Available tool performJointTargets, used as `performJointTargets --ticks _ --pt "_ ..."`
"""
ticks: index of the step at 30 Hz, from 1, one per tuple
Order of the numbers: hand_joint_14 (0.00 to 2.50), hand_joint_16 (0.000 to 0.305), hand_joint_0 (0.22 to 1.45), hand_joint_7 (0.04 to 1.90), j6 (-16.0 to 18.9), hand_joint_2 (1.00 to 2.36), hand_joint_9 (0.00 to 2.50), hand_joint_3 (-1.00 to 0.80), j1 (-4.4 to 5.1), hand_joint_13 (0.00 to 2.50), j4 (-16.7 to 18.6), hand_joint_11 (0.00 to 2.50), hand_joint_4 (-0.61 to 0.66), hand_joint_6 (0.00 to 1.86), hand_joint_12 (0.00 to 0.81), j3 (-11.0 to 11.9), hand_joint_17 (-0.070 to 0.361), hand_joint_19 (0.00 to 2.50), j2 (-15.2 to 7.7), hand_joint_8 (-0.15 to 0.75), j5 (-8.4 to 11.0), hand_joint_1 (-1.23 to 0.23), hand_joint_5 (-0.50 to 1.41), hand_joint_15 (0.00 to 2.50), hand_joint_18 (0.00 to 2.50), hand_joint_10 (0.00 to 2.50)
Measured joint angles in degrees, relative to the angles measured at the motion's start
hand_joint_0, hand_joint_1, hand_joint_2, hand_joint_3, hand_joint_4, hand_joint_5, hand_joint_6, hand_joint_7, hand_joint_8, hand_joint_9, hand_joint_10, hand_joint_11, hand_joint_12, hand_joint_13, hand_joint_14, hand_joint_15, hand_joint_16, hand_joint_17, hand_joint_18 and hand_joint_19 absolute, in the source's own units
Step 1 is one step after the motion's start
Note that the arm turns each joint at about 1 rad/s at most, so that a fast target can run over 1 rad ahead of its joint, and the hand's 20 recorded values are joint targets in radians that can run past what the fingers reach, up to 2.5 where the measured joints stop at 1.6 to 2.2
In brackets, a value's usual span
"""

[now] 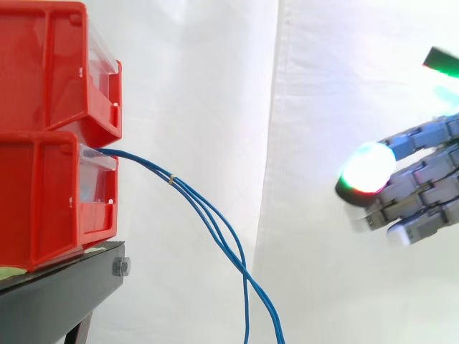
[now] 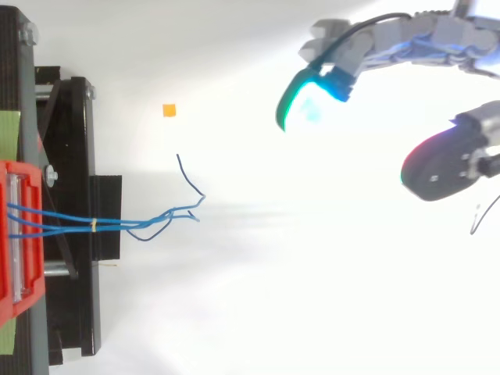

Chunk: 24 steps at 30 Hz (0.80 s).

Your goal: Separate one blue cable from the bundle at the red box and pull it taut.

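Observation:
Blue cables point(image 1: 208, 215) come out of the lower red box point(image 1: 50, 197) and hang down together, tied by a small yellow band point(image 1: 171, 178) near the box. From above, the cables point(image 2: 148, 221) run right from the red box point(image 2: 16, 234) and fan out at their loose ends. My hand point(image 1: 423, 190) is at the right, well clear of the cables, with fingers stretched toward them and holding nothing. In the top view the hand point(image 2: 406, 39) reaches in from the upper right, a glowing fingertip point(image 2: 305, 105) leading.
A second red box point(image 1: 54, 68) is stacked on the lower one, both on a black stand point(image 1: 64, 290). A small orange marker point(image 2: 169, 110) lies on the white floor. A white curtain hangs behind.

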Motion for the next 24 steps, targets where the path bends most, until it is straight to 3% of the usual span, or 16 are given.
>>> performJointTargets --ticks 5,14,18,24 --pt "0.0 0.042 0.57 0.77 0.1 1.0 0.22 -0.47 0.25 0.02 1.0 0.0 0.21 0.5 0.29 2.1 0.095 0.31 -3.3 0.248 -0.03 -0.59 -0.25 0.03 0.05 0.0" --pt "0.0 0.042 0.57 0.77 -0.2 1.0 0.23 -0.47 0.88 0.03 6.0 0.0 0.2 0.5 0.291 3.7 0.095 0.3 -7.1 0.248 0.69 -0.59 -0.25 0.03 0.05 0.0" --pt "0.0 0.042 0.57 0.78 -0.2 1.0 0.23 -0.47 0.93 0.03 6.9 0.0 0.2 0.5 0.291 5.9 0.095 0.3 -9.6 0.248 0.7 -0.58 -0.25 0.03 0.05 0.0" --pt "0.0 0.042 0.57 0.77 -1.0 1.0 0.24 -0.47 0.95 0.03 7.0 0.0 0.2 0.5 0.291 7.2 0.095 0.31 -10.5 0.247 0.78 -0.58 -0.25 0.04 0.05 0.0"
